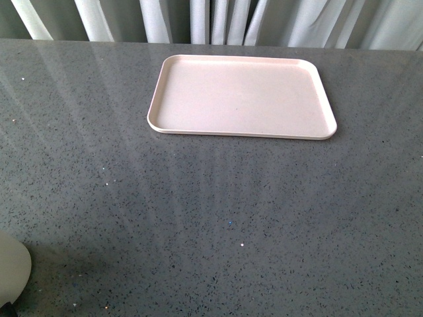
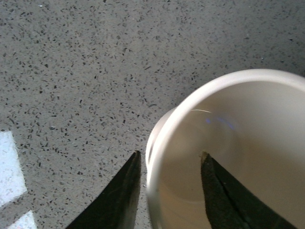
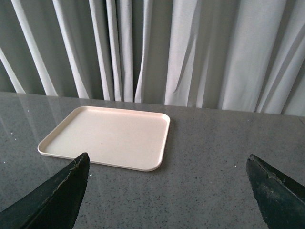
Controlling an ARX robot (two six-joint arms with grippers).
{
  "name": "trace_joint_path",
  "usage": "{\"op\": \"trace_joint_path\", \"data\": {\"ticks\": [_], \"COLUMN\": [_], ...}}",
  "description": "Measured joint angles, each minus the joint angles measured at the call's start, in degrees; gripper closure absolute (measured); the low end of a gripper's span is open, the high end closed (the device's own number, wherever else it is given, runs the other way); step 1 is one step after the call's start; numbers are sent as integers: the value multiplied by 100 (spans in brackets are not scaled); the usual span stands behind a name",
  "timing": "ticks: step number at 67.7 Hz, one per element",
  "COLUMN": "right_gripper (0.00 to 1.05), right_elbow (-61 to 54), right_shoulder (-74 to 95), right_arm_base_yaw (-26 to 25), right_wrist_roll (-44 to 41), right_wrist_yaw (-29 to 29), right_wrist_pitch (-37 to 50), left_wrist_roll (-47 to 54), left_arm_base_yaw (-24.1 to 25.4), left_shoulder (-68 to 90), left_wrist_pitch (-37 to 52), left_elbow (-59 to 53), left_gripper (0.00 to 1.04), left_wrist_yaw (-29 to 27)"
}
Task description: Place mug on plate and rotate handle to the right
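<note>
The mug [image 2: 248, 143] is at the near left of the grey speckled table [image 1: 218, 211]. In the front view only a cream curve of it shows, in the bottom corner [image 1: 12, 267], well apart from the plate [image 1: 241, 99]. The left wrist view looks down into its glossy cream interior. The left gripper [image 2: 169, 155] straddles the mug's wall with its jaws apart. One black finger [image 2: 224, 195] is inside the cup, with a gap between it and the inner wall, and the other finger [image 2: 119, 195] is just outside the rim. The finger is the only thing seen inside the mug. The plate lies flat toward the far side of the table, in front of pale curtains [image 3: 200, 52], and its pink floor shows from rim to rim. The right gripper [image 3: 167, 156] hangs above the table with its jaws spread wide, and the plate [image 3: 109, 138] is in view beyond them.
</note>
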Motion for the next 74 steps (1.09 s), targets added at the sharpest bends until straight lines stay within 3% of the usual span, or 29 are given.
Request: {"op": "trace_joint_path", "data": {"ticks": [16,43,59,74], "right_gripper": [9,9,9,9], "right_elbow": [0,0,0,0], "right_shoulder": [0,0,0,0], "right_arm_base_yaw": [0,0,0,0], "right_wrist_roll": [0,0,0,0], "right_wrist_yaw": [0,0,0,0], "right_wrist_pitch": [0,0,0,0], "left_wrist_roll": [-457,-1650,-3147,-3856], "left_arm_base_yaw": [-369,-1462,-3132,-4087], "left_shoulder": [-704,-1412,37,1377], "left_wrist_pitch": [-542,-1073,-431,-291], "left_elbow": [2,605,1969,3388], "left_gripper": [103,103,103,103], "left_wrist_yaw": [-37,-514,-1600,-2065]}}
